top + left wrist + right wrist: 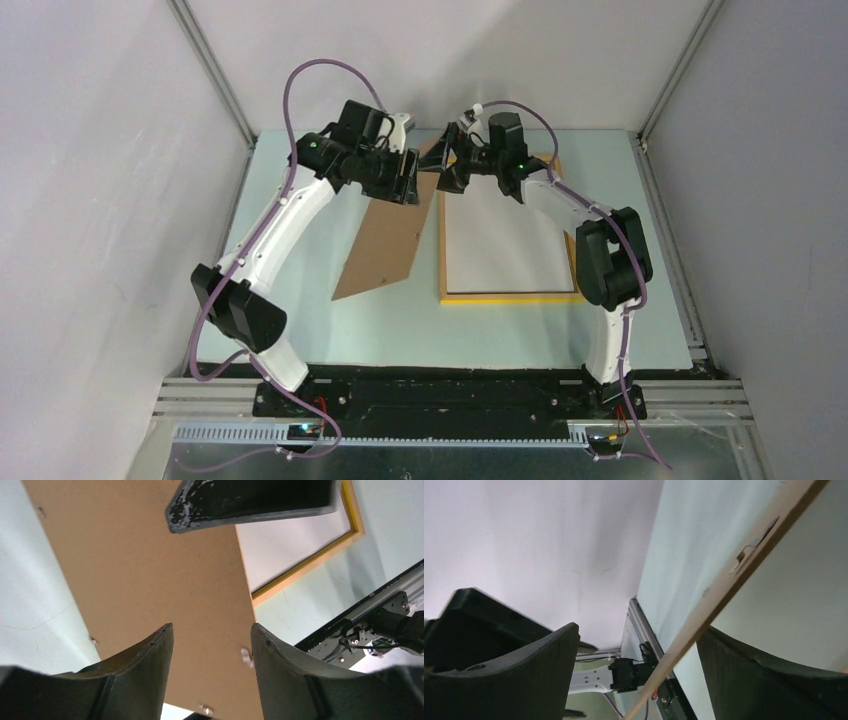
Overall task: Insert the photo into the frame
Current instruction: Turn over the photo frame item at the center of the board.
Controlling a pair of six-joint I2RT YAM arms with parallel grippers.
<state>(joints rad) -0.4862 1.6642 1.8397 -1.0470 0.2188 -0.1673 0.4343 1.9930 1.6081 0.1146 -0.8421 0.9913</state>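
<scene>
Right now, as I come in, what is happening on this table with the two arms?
Both arms reach toward the far end of the table. The left end effector hangs open over the brown backing board, which lies slanted along the left side of the frame; it grips nothing. The right end effector is open too, its jaws on either side of the brown board's edge. A white sheet fills the frame, possibly the photo face down; no printed side shows.

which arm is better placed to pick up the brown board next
Right, probably. The left gripper hangs open right over the board's far end. The right gripper is open astride the board's edge.
</scene>
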